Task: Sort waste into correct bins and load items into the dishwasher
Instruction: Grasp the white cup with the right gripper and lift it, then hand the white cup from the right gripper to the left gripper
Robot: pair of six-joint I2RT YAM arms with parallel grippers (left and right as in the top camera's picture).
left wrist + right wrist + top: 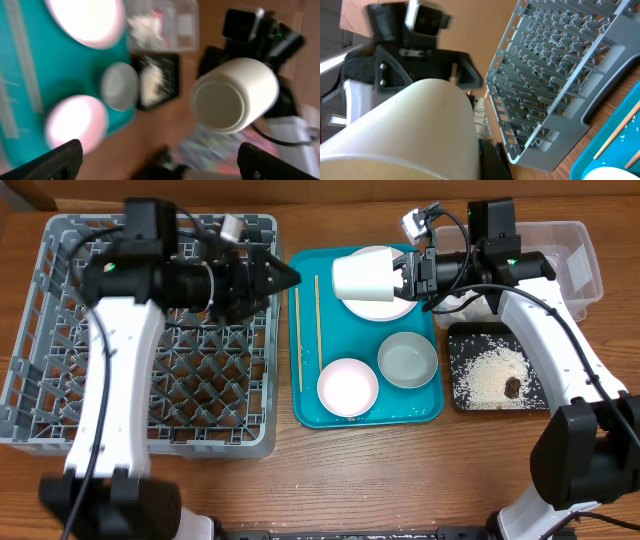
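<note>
The cup (362, 276) hides part of the plate (392, 308) from you; inside the tub (189, 42), your left wrist view blurs everything.

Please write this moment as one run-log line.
right jaws: shut on cup, held sideways over teal tray | left jaws: open, facing cup

White cup (358, 277) tipped sideways in right claw (402, 277), above plate (383, 310)
</note>
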